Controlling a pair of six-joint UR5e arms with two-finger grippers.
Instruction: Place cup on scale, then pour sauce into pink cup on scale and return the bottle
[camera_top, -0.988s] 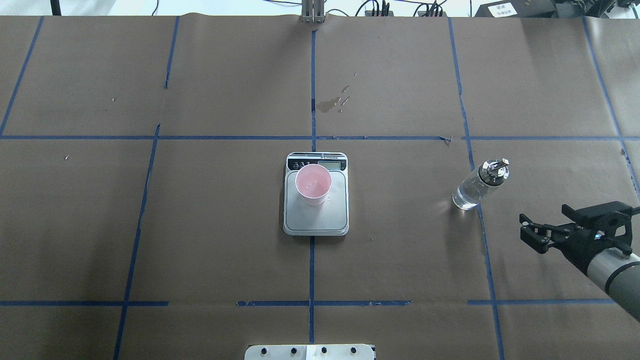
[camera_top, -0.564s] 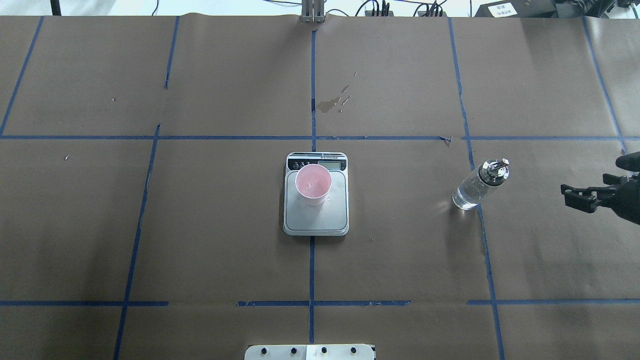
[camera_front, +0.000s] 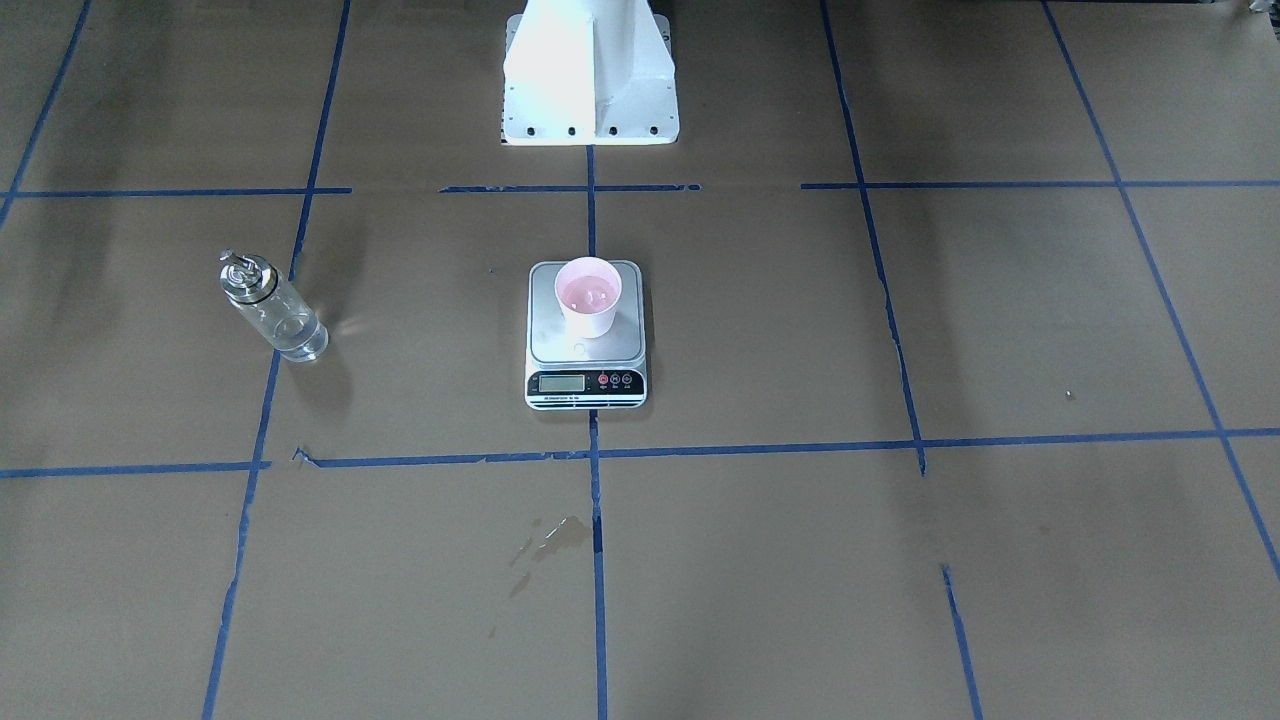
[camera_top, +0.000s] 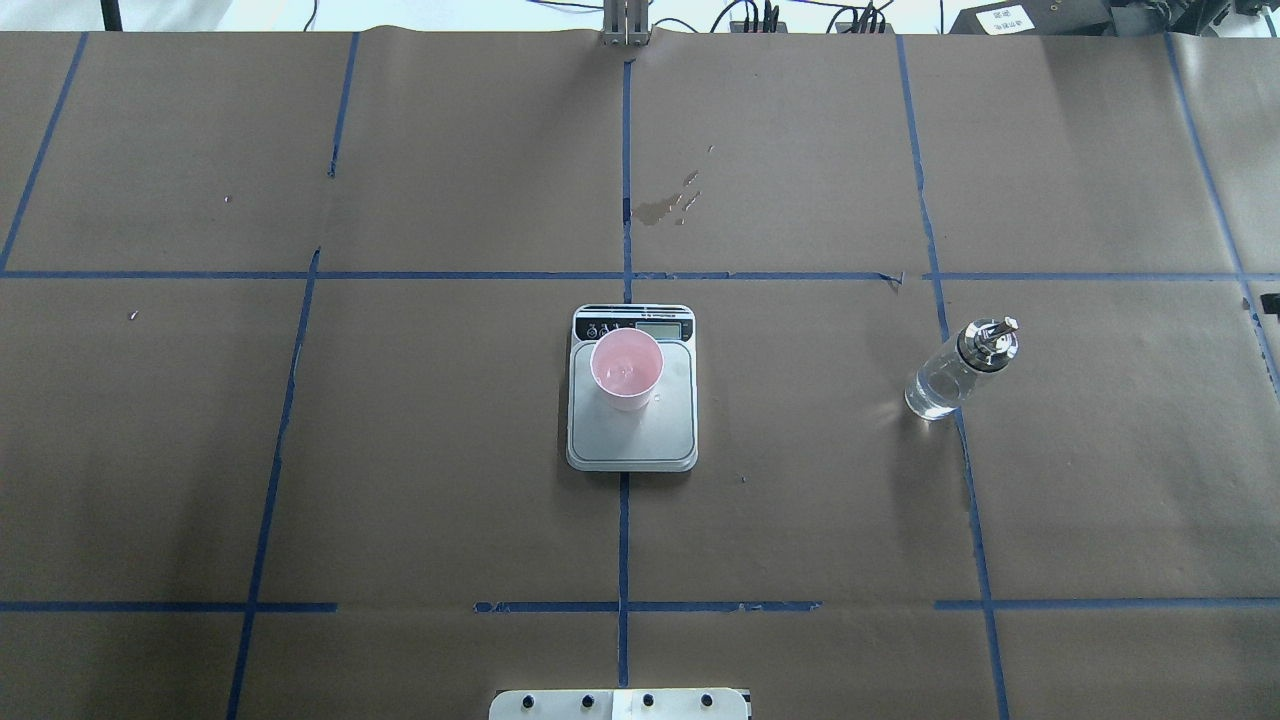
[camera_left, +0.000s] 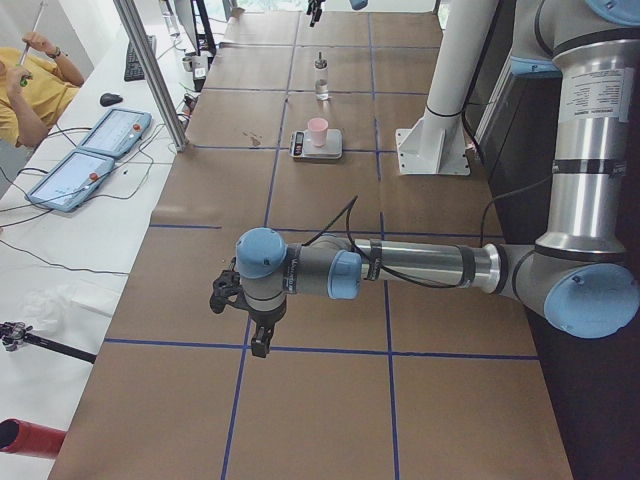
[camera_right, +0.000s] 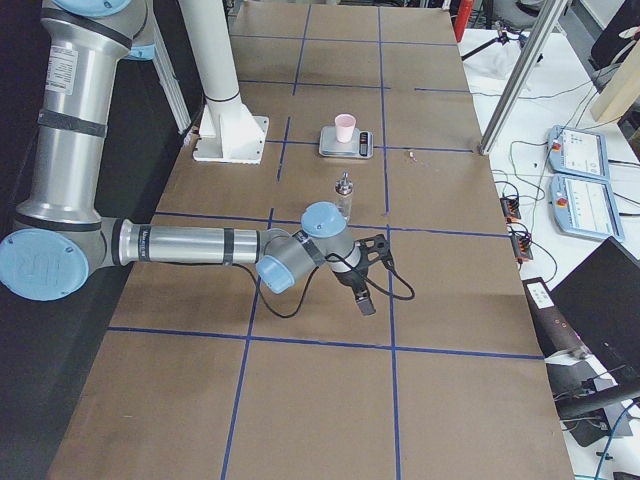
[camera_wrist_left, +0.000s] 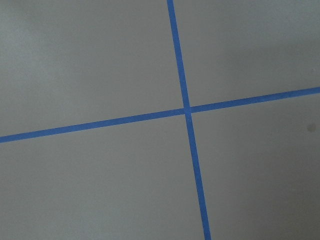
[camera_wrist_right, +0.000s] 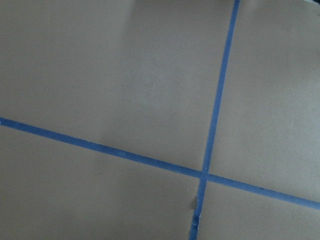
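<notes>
The pink cup (camera_top: 626, 370) (camera_front: 588, 295) stands upright on the back half of the scale (camera_top: 640, 435) (camera_front: 586, 383), its inside glinting wet. The glass bottle (camera_top: 955, 370) (camera_front: 272, 318) stands alone on the brown paper to the scale's right in the overhead view, with clear sauce (camera_top: 930, 392) low inside it. No gripper touches either. My right gripper (camera_right: 370, 275) hangs over the paper on the near side of the bottle (camera_right: 344, 195) in the exterior right view. My left gripper (camera_left: 245, 320) hovers far from the scale in the exterior left view. Both grippers are open.
A dried wet stain (camera_top: 665, 205) marks the paper beyond the scale. The white robot base plate (camera_front: 590, 75) sits at the table's near edge. Tablets (camera_left: 100, 150) and a seated person (camera_left: 30, 70) are at a side table past the far edge.
The right gripper has drawn away to the right and left the overhead view. Cup, scale and bottle have not moved.
</notes>
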